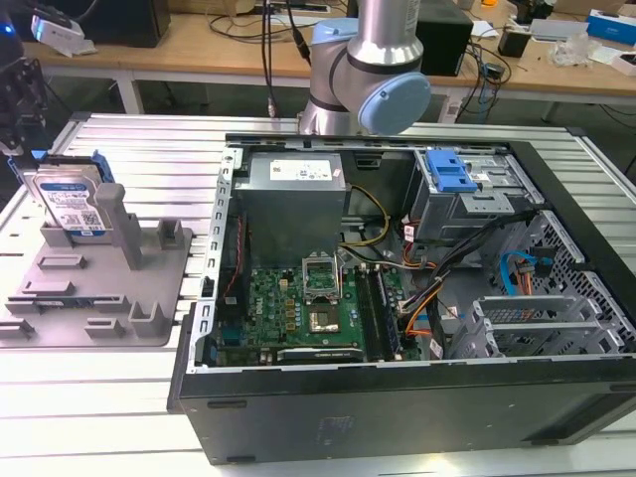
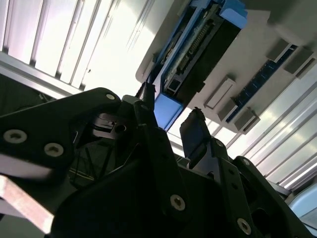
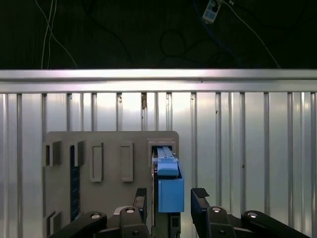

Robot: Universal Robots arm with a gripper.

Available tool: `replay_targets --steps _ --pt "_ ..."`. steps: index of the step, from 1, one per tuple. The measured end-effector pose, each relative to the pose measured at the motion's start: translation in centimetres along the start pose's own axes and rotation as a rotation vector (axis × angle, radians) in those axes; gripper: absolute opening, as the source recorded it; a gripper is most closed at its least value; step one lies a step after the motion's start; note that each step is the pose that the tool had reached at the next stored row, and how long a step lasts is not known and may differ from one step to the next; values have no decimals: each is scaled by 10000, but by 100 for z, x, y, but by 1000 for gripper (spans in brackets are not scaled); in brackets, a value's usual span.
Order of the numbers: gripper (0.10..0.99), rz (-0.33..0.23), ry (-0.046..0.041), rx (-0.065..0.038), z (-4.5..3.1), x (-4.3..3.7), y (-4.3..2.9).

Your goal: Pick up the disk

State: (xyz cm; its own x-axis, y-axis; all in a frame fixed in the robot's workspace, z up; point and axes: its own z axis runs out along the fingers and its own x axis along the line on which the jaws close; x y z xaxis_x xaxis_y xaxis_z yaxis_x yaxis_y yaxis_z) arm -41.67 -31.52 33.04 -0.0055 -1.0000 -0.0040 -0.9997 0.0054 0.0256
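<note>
The disk (image 1: 70, 204) stands on edge in a slot of the grey holder plate (image 1: 109, 298) at the exterior view's left. Its silver body carries a white-and-blue label, and it has blue side rails. In the first wrist view my gripper (image 3: 171, 198) hangs over the disk's blue rail (image 3: 171, 191), open, with one dark finger (image 3: 200, 198) on each side of it. A small gap shows between the fingers and the rail. The second wrist view shows the same from close up: the gripper (image 2: 168, 116) straddles the blue end of the disk (image 2: 198, 59).
An open computer case (image 1: 417, 397) fills the exterior view's middle and right, with a motherboard (image 1: 308, 308) and a blue drive-bay latch (image 1: 449, 174) inside. The arm's body (image 1: 373, 70) rises behind it. Everything sits on a slatted metal table (image 1: 129, 149).
</note>
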Motion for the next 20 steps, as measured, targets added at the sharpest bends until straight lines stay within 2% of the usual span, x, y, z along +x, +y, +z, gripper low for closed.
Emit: replay_targets --steps 14,20 --pt "482 0 0 0 131 -2 -2" --pt "482 0 0 -1 225 -2 8"
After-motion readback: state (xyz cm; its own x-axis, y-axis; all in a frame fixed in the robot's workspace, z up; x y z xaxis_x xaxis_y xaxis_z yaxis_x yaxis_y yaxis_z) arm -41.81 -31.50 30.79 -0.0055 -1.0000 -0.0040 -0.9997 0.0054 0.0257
